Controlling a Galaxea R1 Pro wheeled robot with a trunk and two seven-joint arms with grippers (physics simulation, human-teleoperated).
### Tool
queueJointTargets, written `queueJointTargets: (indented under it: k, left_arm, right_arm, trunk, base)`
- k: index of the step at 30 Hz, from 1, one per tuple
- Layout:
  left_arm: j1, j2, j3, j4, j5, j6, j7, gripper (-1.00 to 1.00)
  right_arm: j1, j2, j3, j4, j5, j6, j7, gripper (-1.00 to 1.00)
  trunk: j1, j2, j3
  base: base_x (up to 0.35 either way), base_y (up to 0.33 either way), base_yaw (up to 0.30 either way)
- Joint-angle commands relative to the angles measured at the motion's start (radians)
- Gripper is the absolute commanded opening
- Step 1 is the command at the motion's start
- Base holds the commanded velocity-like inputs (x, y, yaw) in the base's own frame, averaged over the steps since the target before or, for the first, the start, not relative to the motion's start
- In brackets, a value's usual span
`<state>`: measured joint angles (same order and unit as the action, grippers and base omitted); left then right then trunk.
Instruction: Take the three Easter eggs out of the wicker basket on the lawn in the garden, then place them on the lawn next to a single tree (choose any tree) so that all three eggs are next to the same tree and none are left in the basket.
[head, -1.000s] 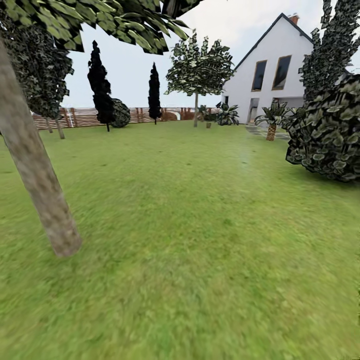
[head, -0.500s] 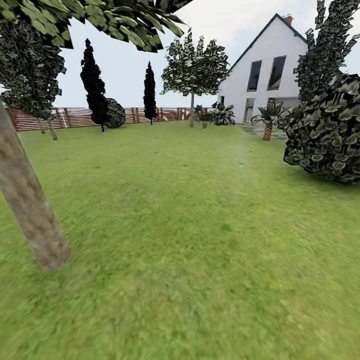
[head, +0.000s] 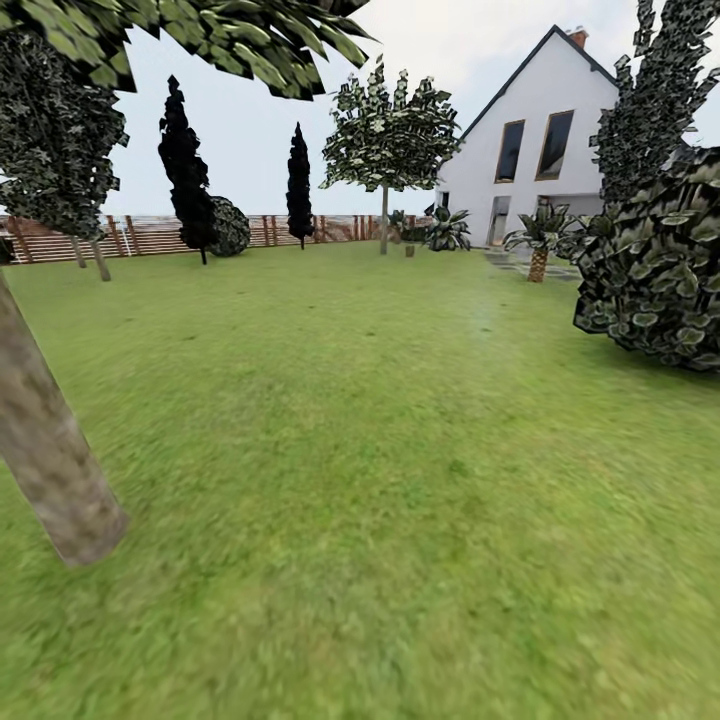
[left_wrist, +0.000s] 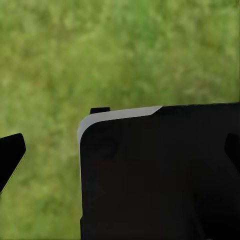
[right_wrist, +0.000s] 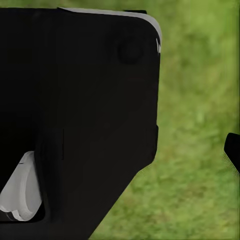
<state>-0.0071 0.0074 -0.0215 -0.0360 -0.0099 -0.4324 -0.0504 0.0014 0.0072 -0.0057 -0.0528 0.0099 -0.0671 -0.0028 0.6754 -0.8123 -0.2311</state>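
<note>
Flat green grass lawn (head: 380, 450) with thick mottled grey-brown tree trunk (head: 45, 450) at left edge; gripper states untellable.

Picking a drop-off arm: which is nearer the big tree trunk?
Left, probably: the tree trunk stands off the robot's left side, farther from the right arm; both overlook lawn.

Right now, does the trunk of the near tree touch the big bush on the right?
Apart. The head view shows the tree trunk at the left and the bush far right, with open lawn between them.
</note>
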Motion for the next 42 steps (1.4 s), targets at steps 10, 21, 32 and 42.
queueJointTargets:
  k: [10,21,32,42]
  left_arm:
    - [-0.001,0.001,-0.002,0.000,-0.001,-0.003,-0.002,1.00]
    - [-0.001,0.002,-0.002,0.001,-0.001,-0.004,-0.002,1.00]
    - [-0.001,0.002,-0.002,0.001,-0.001,-0.005,-0.002,1.00]
    - [-0.001,0.001,-0.002,0.001,-0.001,-0.004,-0.002,1.00]
  right_arm:
    - [0.000,0.000,-0.001,-0.001,0.002,-0.002,0.000,1.00]
    - [0.000,0.000,0.000,-0.001,0.000,-0.002,0.000,1.00]
    - [0.000,0.000,0.000,-0.001,0.000,-0.002,0.000,1.00]
    - [0.000,0.000,-0.001,-0.001,0.000,-0.002,0.000,1.00]
  trunk:
    - [0.001,-0.001,-0.001]
    - [0.001,-0.001,-0.001]
    - [0.001,-0.001,-0.001]
    - [0.001,-0.001,-0.001]
  base:
    - [0.337,0.000,0.000]
    - [0.331,0.000,0.000]
    - [0.327,0.000,0.000]
    - [0.325,0.000,0.000]
